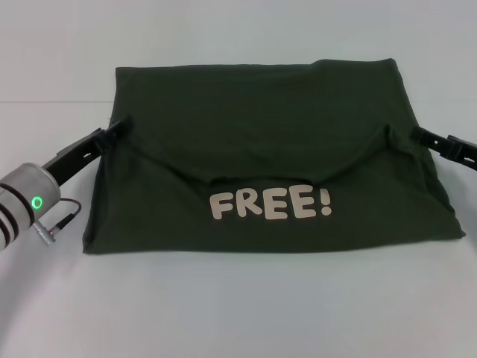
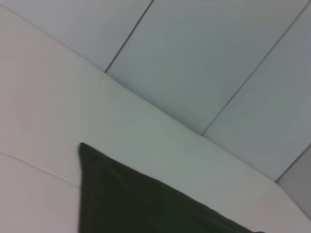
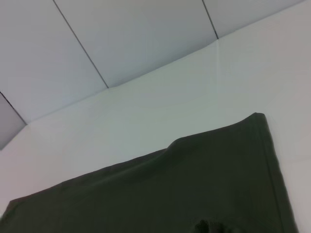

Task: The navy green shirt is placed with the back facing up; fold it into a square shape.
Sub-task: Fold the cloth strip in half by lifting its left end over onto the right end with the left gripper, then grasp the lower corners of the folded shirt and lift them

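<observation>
Left tool opens at the shirt's left edge; right tool opens at the right edge the same way — both letting go of the cloth, folded layer lifted and sagging between them. The navy green shirt lies across the middle of the white bench, roughly rectangular, with a cream "FREE!" print showing on the near part below the sagging fold. Wrist views show only dark shirt corners on the bench — pale wall panels with dark seams behind.
</observation>
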Controlling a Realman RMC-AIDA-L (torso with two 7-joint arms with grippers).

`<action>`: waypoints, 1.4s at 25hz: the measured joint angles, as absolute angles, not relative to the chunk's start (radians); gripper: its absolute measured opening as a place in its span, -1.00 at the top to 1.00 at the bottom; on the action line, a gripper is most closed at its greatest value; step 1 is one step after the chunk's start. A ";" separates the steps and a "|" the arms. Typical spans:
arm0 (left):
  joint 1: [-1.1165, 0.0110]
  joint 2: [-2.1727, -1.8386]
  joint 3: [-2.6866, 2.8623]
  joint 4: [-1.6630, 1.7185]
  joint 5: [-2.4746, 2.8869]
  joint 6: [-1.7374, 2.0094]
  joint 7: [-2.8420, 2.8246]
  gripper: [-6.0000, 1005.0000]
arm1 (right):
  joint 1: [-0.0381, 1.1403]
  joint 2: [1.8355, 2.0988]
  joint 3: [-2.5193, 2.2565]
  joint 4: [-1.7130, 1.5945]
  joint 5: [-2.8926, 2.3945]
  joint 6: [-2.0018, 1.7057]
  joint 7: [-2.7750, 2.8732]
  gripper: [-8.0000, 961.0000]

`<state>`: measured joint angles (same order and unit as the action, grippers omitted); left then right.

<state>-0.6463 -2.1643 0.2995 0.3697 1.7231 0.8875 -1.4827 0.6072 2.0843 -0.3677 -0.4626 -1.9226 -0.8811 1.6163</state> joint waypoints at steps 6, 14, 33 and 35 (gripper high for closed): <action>-0.606 -2.144 0.304 0.377 1.723 0.919 -1.526 -0.52 | 0.566 2.079 -0.365 -0.470 -1.877 -0.962 1.603 -0.96; -0.503 -2.030 0.419 0.382 1.735 1.246 -1.773 -0.52 | 0.469 2.020 -0.378 -0.475 -1.881 -1.248 1.609 -0.96; -0.523 -1.969 0.614 0.545 2.150 1.221 -2.025 -0.53 | 0.425 1.993 -0.391 -0.477 -2.052 -1.409 1.606 -0.96; -0.524 -1.972 0.626 0.545 2.162 1.203 -2.025 -0.53 | 0.425 1.993 -0.391 -0.477 -2.053 -1.408 1.607 -0.96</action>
<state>-0.5235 -1.9719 0.6257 0.5446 2.1615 1.2035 -2.0249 0.4247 1.9932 -0.3914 -0.4770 -2.0525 -1.4077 1.6070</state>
